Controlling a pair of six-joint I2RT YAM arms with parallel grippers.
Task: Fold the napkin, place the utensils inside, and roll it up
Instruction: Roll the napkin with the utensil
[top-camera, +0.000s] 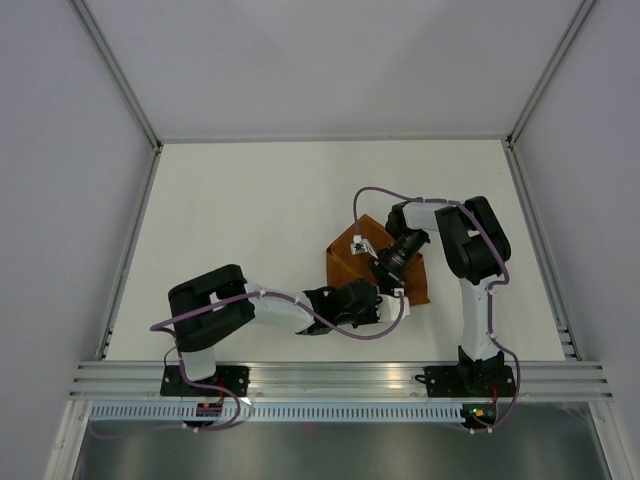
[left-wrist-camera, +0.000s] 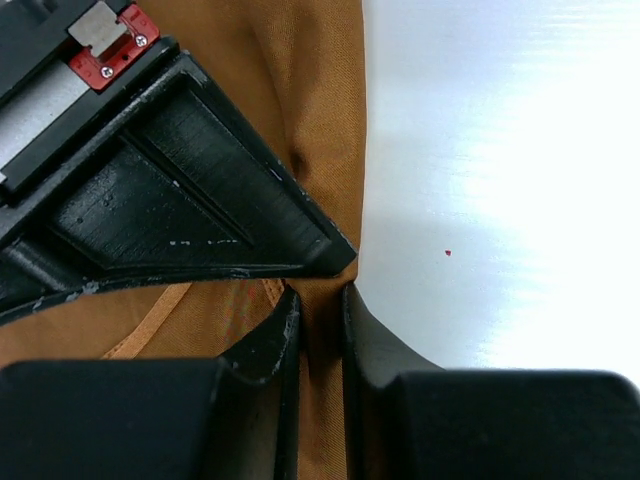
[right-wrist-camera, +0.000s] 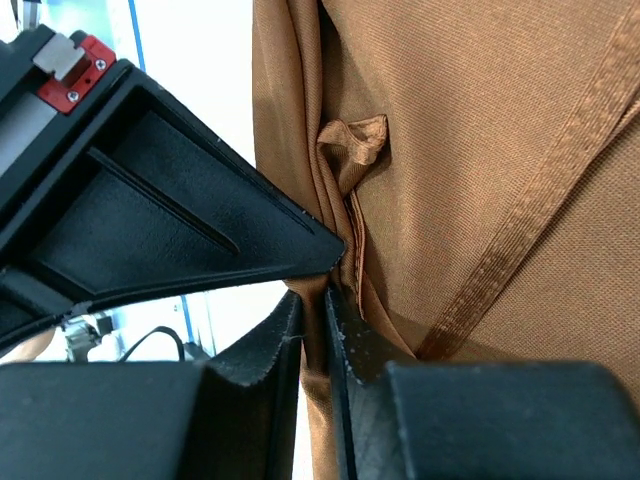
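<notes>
The napkin (top-camera: 347, 268) lies bunched centre-right; left gripper (left-wrist-camera: 320, 305) narrowly pinches its edge; right gripper (right-wrist-camera: 313, 300) pinches a fold.

We see a plain white counter (top-camera: 260, 200) closed in by pale grey panels: a back wall (top-camera: 330, 60), a left wall (top-camera: 60, 200) and a right wall (top-camera: 600, 200), with slim metal struts (top-camera: 115, 70) along the corners. Ribbed aluminium rails (top-camera: 330, 378) run along its near edge above a slotted strip (top-camera: 330, 410). The light is soft and even, though in the left wrist view we find the counter glaring white around one tiny red speck (left-wrist-camera: 447, 253).
</notes>
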